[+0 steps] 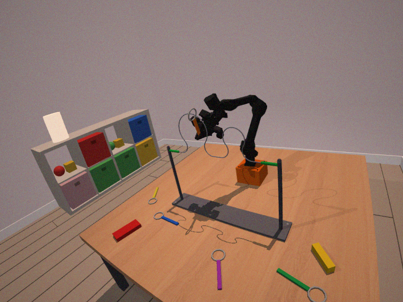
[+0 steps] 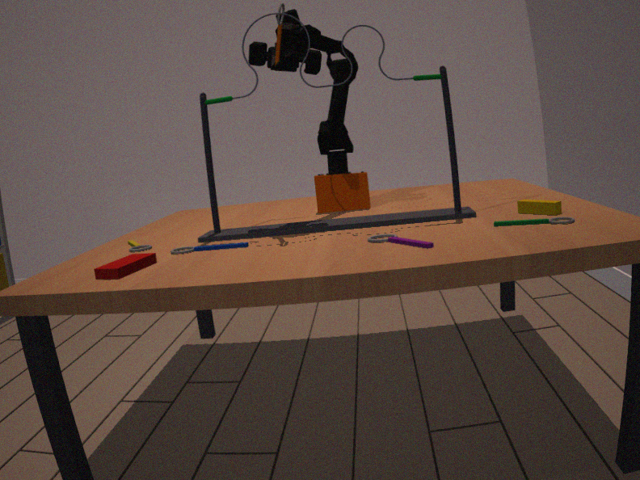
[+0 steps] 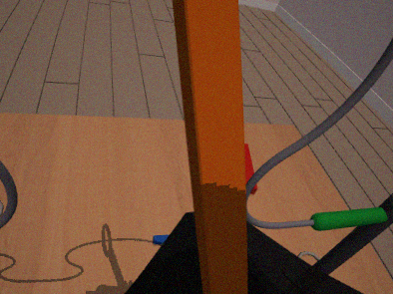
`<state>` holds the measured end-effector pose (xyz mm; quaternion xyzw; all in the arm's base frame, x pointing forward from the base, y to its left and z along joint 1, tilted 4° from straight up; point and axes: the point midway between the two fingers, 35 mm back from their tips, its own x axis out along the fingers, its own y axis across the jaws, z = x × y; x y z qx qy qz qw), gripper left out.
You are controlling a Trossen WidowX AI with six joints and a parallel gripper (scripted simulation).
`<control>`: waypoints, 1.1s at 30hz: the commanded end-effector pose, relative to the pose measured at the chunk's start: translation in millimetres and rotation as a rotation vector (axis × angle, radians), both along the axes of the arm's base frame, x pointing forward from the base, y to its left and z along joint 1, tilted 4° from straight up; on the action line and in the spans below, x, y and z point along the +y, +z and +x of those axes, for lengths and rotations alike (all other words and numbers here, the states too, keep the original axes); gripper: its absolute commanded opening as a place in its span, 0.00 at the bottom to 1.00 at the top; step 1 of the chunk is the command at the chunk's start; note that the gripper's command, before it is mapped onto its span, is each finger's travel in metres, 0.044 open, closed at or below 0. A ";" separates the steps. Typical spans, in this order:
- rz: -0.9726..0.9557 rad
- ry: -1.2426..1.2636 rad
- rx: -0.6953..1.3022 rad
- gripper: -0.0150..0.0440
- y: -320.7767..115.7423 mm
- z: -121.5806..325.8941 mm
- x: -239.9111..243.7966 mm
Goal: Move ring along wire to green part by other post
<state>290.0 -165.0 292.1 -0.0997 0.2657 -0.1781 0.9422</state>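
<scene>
The ring (image 1: pixel 193 109) (image 2: pixel 281 5) is around the grey wire (image 1: pixel 179 127) (image 2: pixel 243 42) (image 3: pixel 319 131) at the top of the left hump, nearly edge-on in the exterior view. Whether it touches the wire cannot be told. Its orange handle (image 1: pixel 196 126) (image 2: pixel 278 44) (image 3: pixel 216 104) points down, nearly upright. My gripper (image 1: pixel 198 133) (image 2: pixel 278 59) (image 3: pixel 207 222) is shut on the handle's lower part, behind the hump. The left green part (image 1: pixel 174 151) (image 2: pixel 218 99) (image 3: pixel 349 218) is lower left; the right green part (image 1: pixel 269 163) (image 2: pixel 427 77) is beyond a second hump.
The left post (image 1: pixel 174 173) (image 2: pixel 209 165) and right post (image 1: pixel 280 194) (image 2: pixel 451 138) stand on a dark base (image 1: pixel 235 215). On the table lie a red block (image 1: pixel 126 230) (image 2: pixel 125 266), a yellow block (image 1: pixel 322 258) (image 2: pixel 539 207) and several other ringed handles.
</scene>
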 end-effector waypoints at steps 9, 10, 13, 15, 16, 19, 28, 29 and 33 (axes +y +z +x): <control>-0.157 0.006 0.024 0.00 2.6 -1.2 -6.1; -0.169 0.007 0.027 0.00 2.8 -1.3 -6.6; -0.206 0.009 0.033 0.00 3.3 -1.5 -8.0; -0.230 0.010 0.038 0.00 3.7 -1.7 -8.8; -0.242 0.011 0.040 0.00 3.9 -1.8 -9.3; -0.279 0.013 0.047 0.00 4.6 -2.0 -10.6; -0.389 0.019 0.067 0.00 6.9 -2.7 -14.5; -0.402 0.020 0.069 0.00 7.2 -2.7 -14.9; -0.450 0.023 0.078 0.00 8.3 -3.0 -16.5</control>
